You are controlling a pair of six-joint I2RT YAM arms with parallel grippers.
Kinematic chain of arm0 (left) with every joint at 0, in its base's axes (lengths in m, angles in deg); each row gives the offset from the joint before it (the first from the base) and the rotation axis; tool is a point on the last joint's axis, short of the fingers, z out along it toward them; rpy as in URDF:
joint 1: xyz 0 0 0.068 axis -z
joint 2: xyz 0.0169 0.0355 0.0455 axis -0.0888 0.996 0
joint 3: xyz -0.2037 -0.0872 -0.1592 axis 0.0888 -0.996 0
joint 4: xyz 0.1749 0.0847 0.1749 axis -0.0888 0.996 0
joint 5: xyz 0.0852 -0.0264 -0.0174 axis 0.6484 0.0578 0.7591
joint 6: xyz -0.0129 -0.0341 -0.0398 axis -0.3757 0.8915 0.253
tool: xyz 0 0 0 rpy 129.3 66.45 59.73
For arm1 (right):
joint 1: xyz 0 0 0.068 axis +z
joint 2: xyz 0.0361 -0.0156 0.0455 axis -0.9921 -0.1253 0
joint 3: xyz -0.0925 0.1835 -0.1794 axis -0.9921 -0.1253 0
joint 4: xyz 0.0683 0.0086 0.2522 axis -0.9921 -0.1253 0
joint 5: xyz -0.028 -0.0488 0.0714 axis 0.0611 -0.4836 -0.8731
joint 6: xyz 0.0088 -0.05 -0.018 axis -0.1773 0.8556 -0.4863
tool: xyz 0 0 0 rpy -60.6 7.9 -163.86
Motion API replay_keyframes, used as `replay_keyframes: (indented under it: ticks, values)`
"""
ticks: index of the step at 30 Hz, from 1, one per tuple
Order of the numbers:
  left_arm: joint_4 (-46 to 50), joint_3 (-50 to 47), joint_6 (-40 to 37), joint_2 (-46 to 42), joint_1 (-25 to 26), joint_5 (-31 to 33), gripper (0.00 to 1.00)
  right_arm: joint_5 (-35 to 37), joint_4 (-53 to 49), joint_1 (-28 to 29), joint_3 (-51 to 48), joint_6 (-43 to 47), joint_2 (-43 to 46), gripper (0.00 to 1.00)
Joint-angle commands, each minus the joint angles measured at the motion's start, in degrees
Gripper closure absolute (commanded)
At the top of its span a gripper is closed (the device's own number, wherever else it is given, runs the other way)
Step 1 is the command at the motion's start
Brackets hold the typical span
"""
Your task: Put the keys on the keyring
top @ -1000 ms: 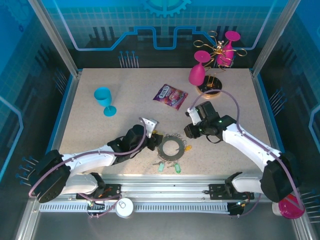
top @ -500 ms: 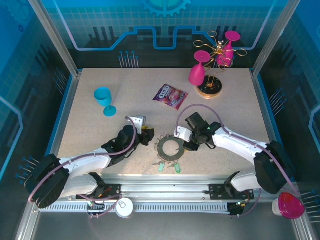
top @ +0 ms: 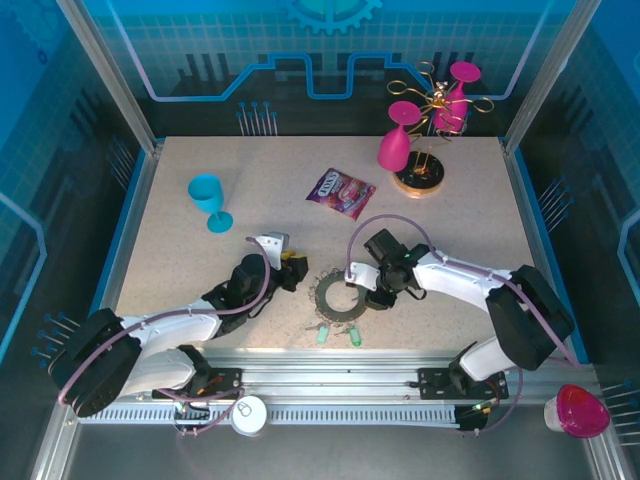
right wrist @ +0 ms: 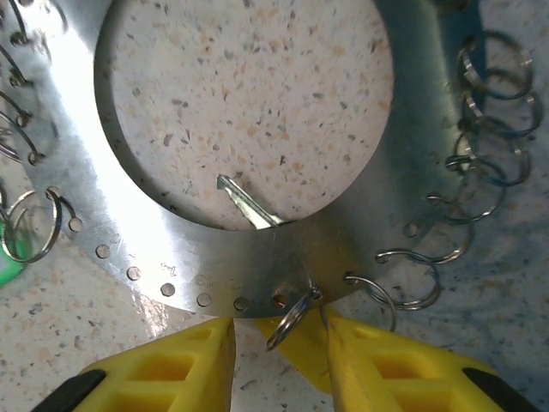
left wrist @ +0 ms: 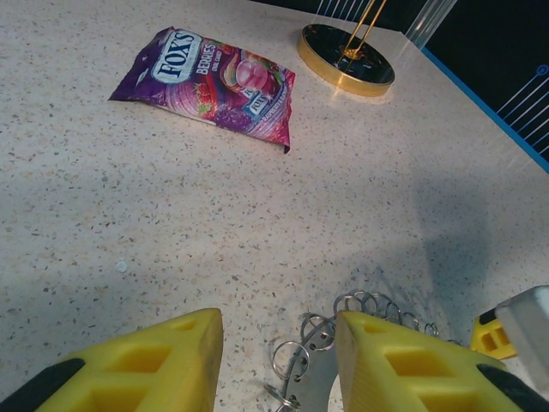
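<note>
Speckled table (top: 250,160) has lots of bare room at the back and on the left. The crowded part is near the front edge. One blue goblet (top: 207,198) stands on the left. The left gripper (left wrist: 279,343) is open and holds nothing, just beside the one keyring (top: 341,296). Two green keys (top: 323,334) lie loose in front of the ring. One candy bag (top: 341,191) lies behind it. The right gripper (right wrist: 279,330) has moved in to the ring's right rim. Its fingers sit either side of the one yellow key (right wrist: 250,210), and I cannot tell if they pinch it. Two pink goblets (top: 396,145) sit at the gold stand (top: 419,178), far right.
</note>
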Motion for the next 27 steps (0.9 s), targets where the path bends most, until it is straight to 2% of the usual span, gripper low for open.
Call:
replay_keyframes:
  ticks: [1, 9, 16, 23, 27]
  values:
    - [-1.9, -0.9, -0.8, -0.7, -0.4, -0.9, 0.61, 0.4, -0.1, 0.1, 1.8, -1.3, -1.4, 0.67]
    - [-2.2, -0.4, -1.0, 0.0, -0.4, -1.0, 0.61, -0.1, 1.1, -0.1, 2.7, -1.7, -3.1, 0.78]
    - [-1.7, -0.3, -1.2, -0.3, -0.4, -1.1, 0.62, 0.2, 1.1, -0.5, 2.7, -1.6, -1.5, 1.0]
    - [-0.6, 0.0, -3.9, -1.9, -0.4, -2.7, 0.63, -3.7, -0.5, -0.4, 3.9, -2.0, 2.4, 1.0]
    - [-0.1, -0.2, -10.1, -3.8, -0.4, -8.4, 0.64, -7.3, -3.2, -0.1, 5.5, -1.8, 5.3, 1.0]
